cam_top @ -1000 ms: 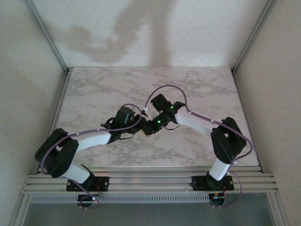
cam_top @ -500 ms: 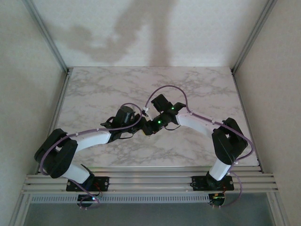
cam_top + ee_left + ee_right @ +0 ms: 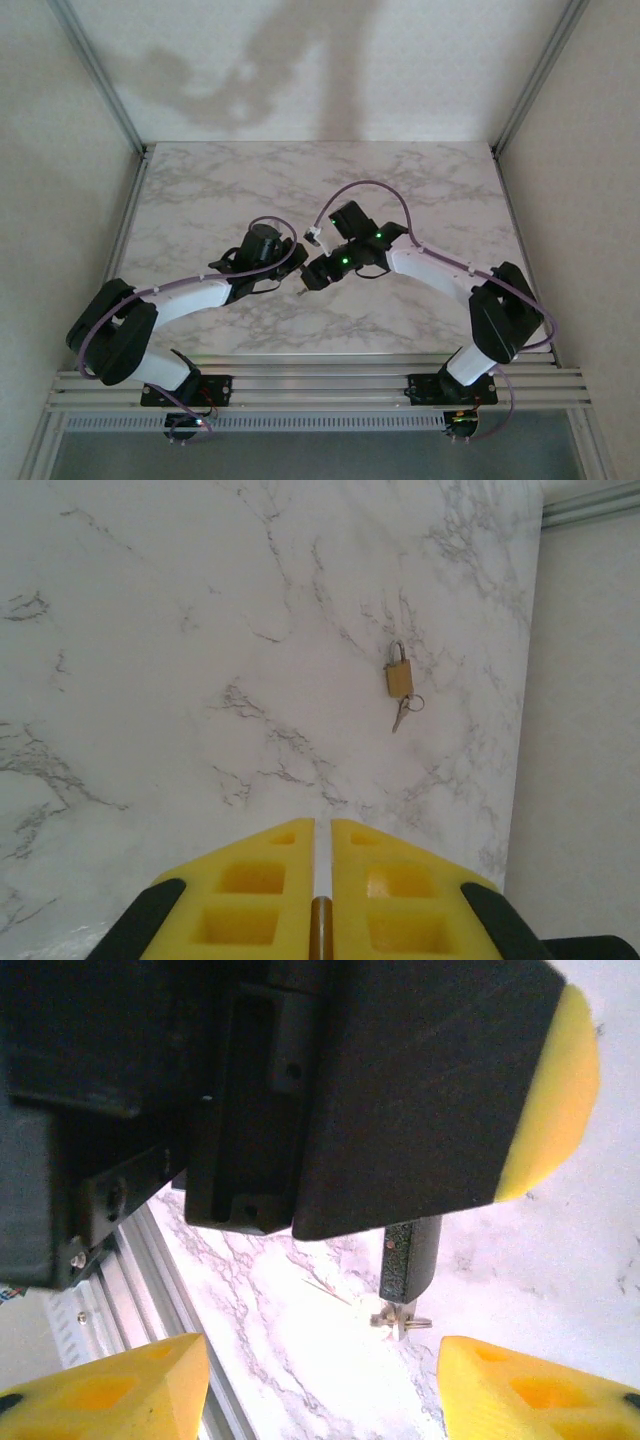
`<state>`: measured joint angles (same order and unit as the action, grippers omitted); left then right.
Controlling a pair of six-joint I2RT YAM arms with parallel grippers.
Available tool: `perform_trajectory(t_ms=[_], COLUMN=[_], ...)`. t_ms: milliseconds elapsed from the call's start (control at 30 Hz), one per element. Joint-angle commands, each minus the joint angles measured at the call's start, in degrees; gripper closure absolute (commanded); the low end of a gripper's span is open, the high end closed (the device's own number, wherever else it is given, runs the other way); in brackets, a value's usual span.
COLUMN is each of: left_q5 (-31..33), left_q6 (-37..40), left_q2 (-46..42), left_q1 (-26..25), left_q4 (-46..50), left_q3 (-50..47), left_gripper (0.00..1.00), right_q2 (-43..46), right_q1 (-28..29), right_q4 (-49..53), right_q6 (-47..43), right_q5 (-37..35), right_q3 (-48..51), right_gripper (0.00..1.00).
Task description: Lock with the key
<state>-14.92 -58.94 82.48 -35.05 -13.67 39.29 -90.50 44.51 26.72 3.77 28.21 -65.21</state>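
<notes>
Black padlock (image 3: 410, 1258), key (image 3: 402, 1322): right wrist view.

We can read no text, number, brand or sign in any view. The brass padlock (image 3: 399, 679) lies too small for us to make out any stamp. The black padlock (image 3: 410, 1258) and the key (image 3: 402, 1322) at its lower end show us no lettering.
</notes>
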Motion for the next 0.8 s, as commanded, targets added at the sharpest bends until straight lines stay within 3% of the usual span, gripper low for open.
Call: perform_trajectory(t_ms=[0,167,300,333,533,767], left_q5=[0.8,0.1,-2.6,-3.9,-9.8,-12.5], left_q6=[0.4,1.8,3.5,4.2,6.4,9.4], left_q2=[-2.3,-3.6,-4.4,-4.5,-5.4,-9.3], left_q1=[0.6,0.9,1.4,1.6,2.8,2.8], left_q4=[-1.2,-2.3,-5.7,-7.8,-16.0,-21.9], left_q3=[-0.7,-1.5,-3.5,-3.9,-6.5,-8.3], left_gripper=[1.0,1.0,1.0,1.0,1.0,1.0], right_q2=[2.8,6.6,10.1,10.9,13.0,12.0], right_q1=[-0.2,-2.7,-6.5,-7.4,-11.9,-14.5], right_q4=[-2.3,-6.8,-11.4,-12.5,-20.1,-28.9], right_q6=[0.9,4.2,7.7,8.8,15.3,22.8], right_q5=[-1.5,-2.9,0.4,1.4,8.5,11.7], right_q3=[1.8,5.6,9.3,9.9,13.7,17.5], right_gripper=[0.37,0.28,0.12,0.02,0.01,0.01])
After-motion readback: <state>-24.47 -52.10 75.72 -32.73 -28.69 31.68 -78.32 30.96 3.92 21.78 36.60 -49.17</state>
